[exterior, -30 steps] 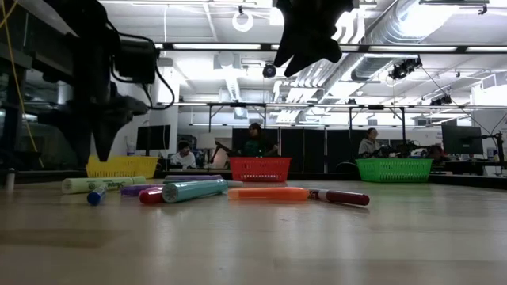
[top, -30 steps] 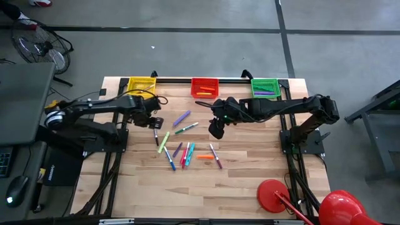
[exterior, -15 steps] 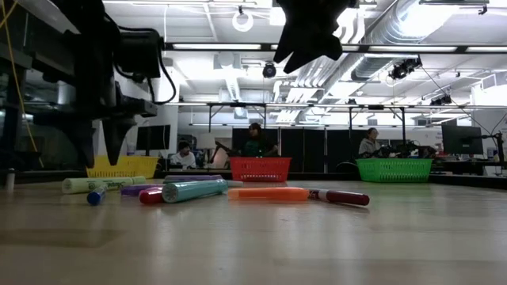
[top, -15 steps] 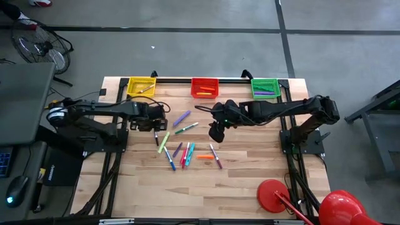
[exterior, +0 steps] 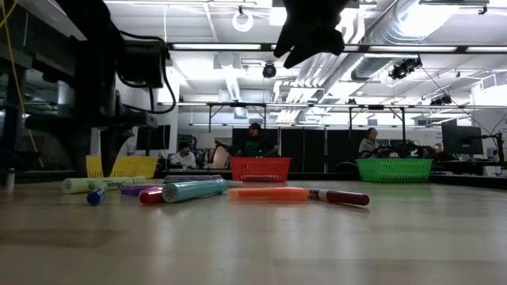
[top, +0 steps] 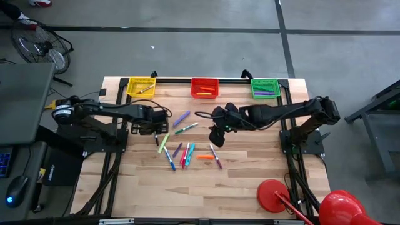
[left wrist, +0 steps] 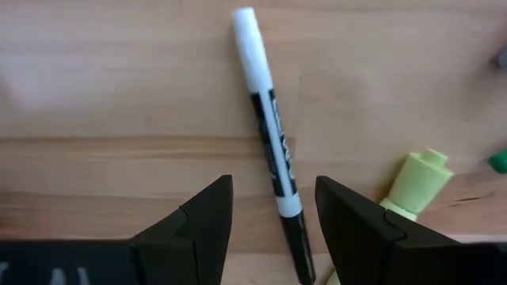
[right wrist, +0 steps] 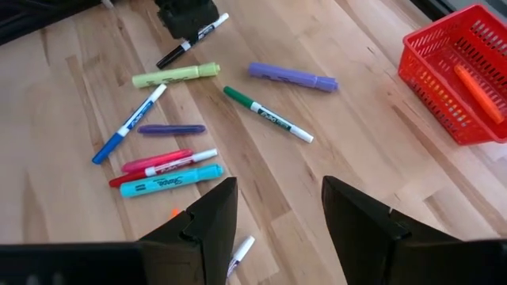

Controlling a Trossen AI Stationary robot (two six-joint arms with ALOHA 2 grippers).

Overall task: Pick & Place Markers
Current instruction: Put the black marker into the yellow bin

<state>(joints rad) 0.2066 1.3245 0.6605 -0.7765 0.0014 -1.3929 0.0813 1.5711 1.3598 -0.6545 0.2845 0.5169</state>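
The markers (top: 185, 147) lie loose in a scatter at the middle of the worktop (top: 237, 187). At the cluster's 10 o'clock edge lies a black-and-white marker (left wrist: 272, 156), flat on the wood. The left gripper (left wrist: 272, 226) hangs directly over it, jaws open and empty, with the marker's black end showing in the gap between the two fingers and its white end pointing away from the gripper. A pale yellow-green marker (left wrist: 418, 184) lies just beside the black end.

In the right wrist view the rest show apart: a purple marker (right wrist: 292, 77), a green-and-white marker (right wrist: 267, 114), a blue-and-white marker (right wrist: 129, 123), a short dark purple one (right wrist: 172, 129), and a pink, a red and a teal one (right wrist: 171, 181) lying close side by side.

The right gripper (top: 214, 135) hovers above the worktop at about 2 o'clock from the cluster, jaws open and holding nothing.

Along the 12 o'clock edge stand a yellow basket (top: 141, 85), a red basket (top: 204, 87) with an orange marker (right wrist: 477, 88) in it, and a green basket (top: 265, 88).
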